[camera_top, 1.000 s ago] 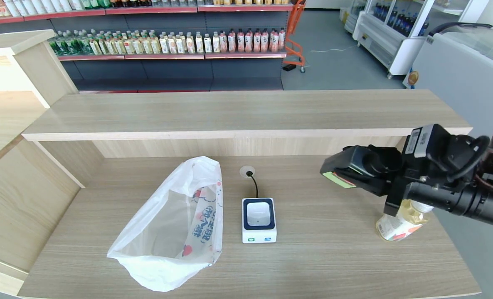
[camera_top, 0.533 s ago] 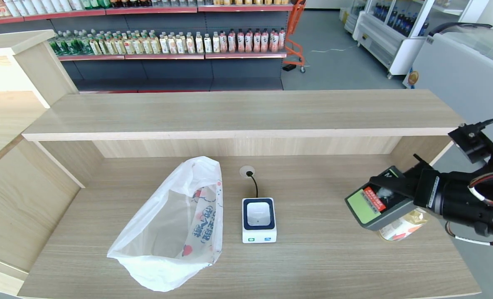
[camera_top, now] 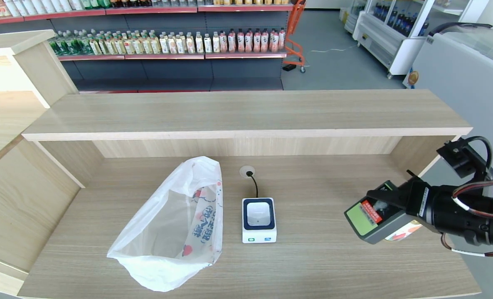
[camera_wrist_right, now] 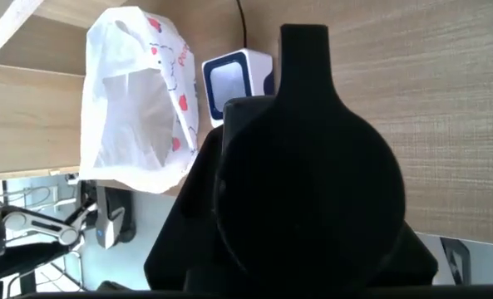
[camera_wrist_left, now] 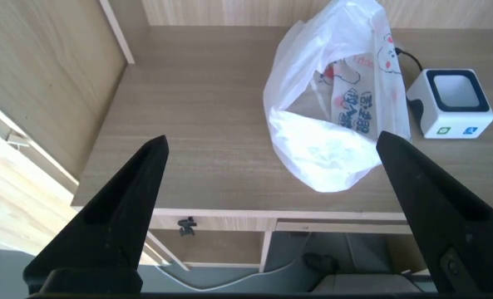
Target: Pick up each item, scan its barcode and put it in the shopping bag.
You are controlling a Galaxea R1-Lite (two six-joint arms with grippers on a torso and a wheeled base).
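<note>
You can see a bit of the bottle with the white and red label [camera_top: 408,229] at the right end of the light wooden surface [camera_top: 313,257], tucked behind your right claw [camera_top: 373,216]. I cannot tell if that claw grips it. Your left claw [camera_wrist_left: 271,149] is spread wide.

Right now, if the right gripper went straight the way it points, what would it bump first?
Probably the white scanner. The right gripper points left across the counter toward it, with bare wood between. It might be high enough to pass over it; height is unclear.
</note>
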